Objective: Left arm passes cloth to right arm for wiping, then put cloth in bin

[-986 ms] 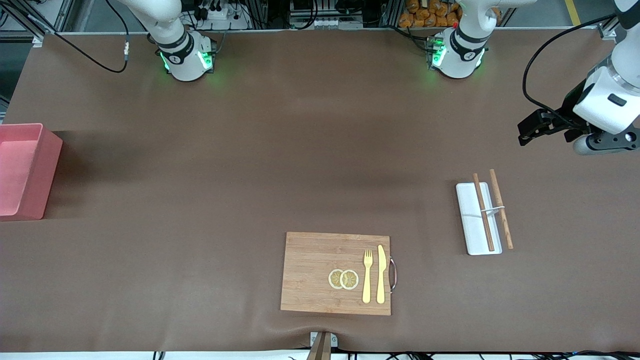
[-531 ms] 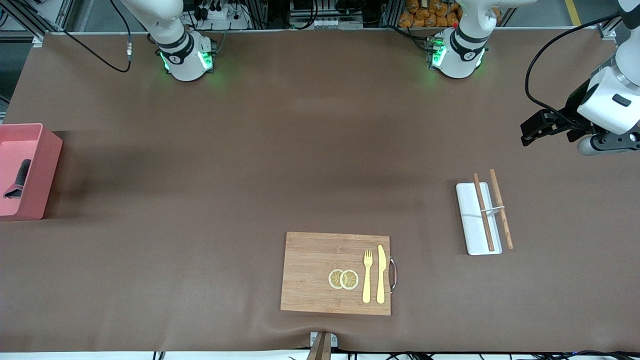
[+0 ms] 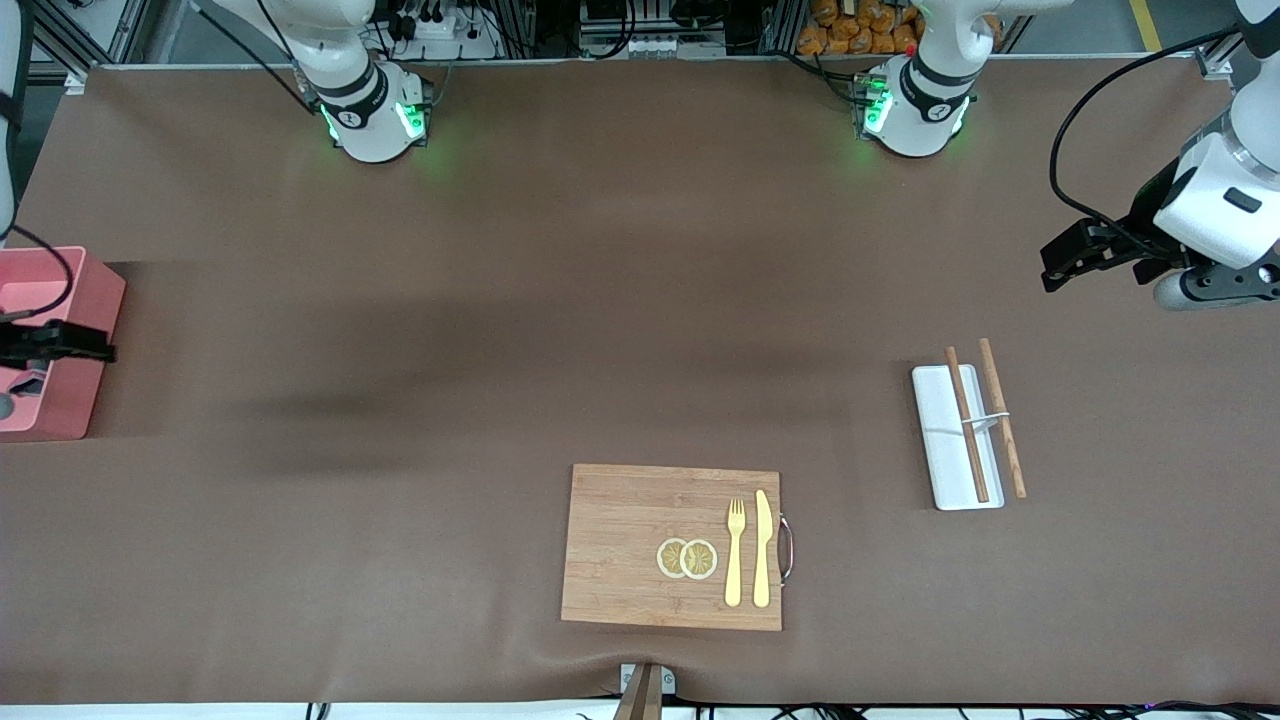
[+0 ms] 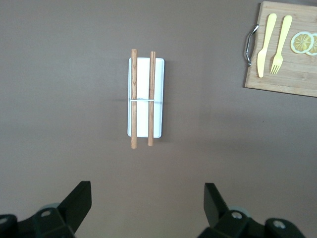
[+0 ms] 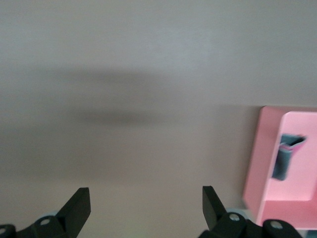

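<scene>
cloth lies inside the bin, crumpled against its wall, at the right arm's end of the table. right gripper is over the bin's rim, fingers spread wide w/ nothing between. left gripper waits up in the air at the left arm's end, fingers also spread & empty. white tray w/ two wooden sticks sits nearer the front camera than that gripper. cutting board carries lemon slices, fork & knife.
</scene>
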Tool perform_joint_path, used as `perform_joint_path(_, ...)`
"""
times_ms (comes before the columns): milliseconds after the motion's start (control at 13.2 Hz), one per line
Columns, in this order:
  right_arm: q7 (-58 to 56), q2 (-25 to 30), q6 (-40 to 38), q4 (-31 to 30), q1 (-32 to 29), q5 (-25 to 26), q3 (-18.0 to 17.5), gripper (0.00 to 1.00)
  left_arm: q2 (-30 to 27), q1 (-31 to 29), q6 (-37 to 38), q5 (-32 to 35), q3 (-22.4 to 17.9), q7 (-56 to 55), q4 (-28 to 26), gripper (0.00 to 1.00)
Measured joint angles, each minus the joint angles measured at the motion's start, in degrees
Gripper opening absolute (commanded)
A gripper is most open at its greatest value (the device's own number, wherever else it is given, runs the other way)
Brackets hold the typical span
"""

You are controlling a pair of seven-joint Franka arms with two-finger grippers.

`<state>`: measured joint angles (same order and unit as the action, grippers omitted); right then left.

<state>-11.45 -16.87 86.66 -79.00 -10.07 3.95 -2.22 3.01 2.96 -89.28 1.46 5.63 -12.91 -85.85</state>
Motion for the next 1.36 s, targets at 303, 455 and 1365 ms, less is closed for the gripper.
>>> perform_joint_path(303, 10.3, 6.4, -3.6, -2.7, 4.0, -4.3, 0.0, 1.0, 0.0, 0.0, 0.0, 0.0, 0.0, 0.0, 0.0, 1.0)
perform_joint_path(455, 16.2, 10.9, -3.8, -5.7, 7.9, -4.6, 0.0, 1.0, 0.0, 0.0, 0.0, 0.0, 0.0, 0.0, 0.1, 1.0)
perform_joint_path(1365, 13.1, 17.1, -4.8, -8.8, 6.0, -4.6, 3.5, 1.0, -1.1, 0.0, 1.0, 0.0, -0.1, 2.4, 0.0, 1.0)
